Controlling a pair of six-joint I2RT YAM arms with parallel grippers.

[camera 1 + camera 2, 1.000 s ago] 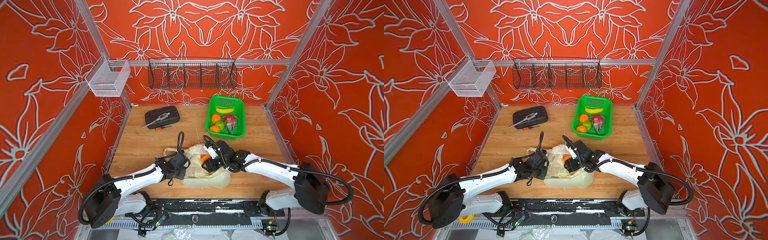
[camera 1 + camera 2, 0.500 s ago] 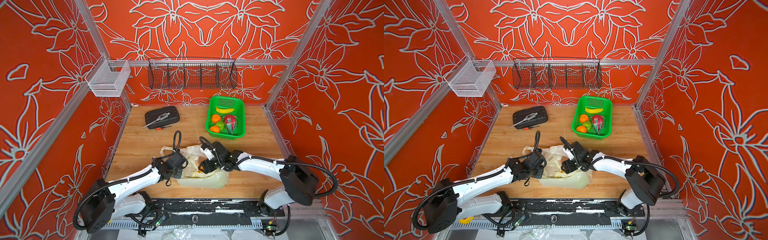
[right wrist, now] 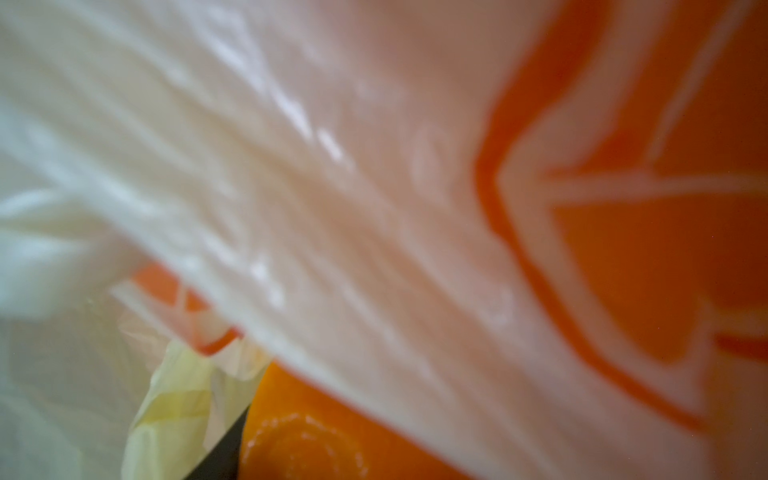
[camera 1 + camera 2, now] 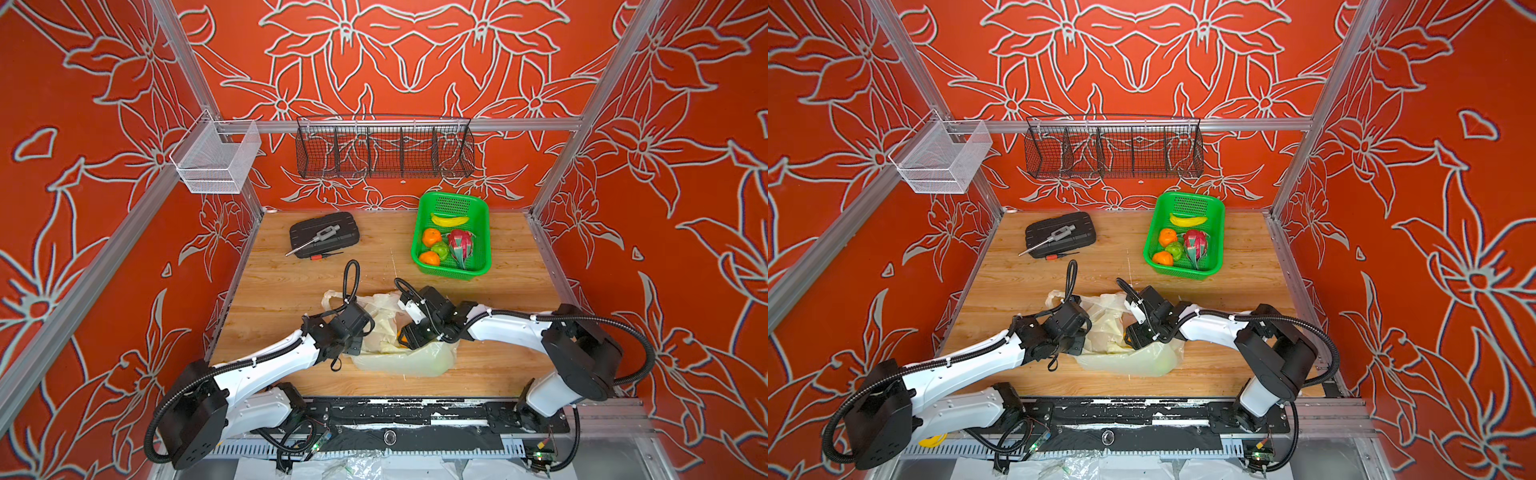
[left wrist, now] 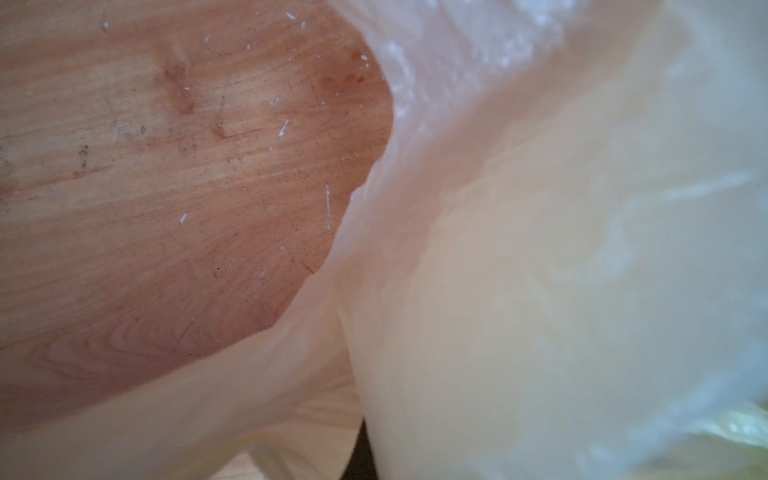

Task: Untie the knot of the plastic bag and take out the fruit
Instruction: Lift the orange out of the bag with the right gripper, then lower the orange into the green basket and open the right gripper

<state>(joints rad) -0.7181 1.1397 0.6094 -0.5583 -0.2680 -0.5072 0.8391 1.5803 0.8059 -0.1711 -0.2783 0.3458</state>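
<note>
Now orange (image 3: 299,436) sits just beyond my right fingers (image 3: 222,451) inside plastic bag (image 4: 399,359), lower frame; their grip unclear; left fingers (image 4: 354,347) clenched.

Three walls (image 4: 395,62), orange-red, white outline flower print all over. Aluminium frame posts (image 4: 598,104) run up the back corners, with a cross rail (image 4: 519,124) along the back wall. Black wire basket (image 4: 384,149) with dividers hangs on that rail at 12 o'clock. White mesh basket (image 4: 216,162) hangs at 10 o'clock. Light wood-grain desk (image 4: 282,291), scuffed. Black base strip (image 4: 415,411) with chipped paint at 6 o'clock. Even, soft light.
</note>
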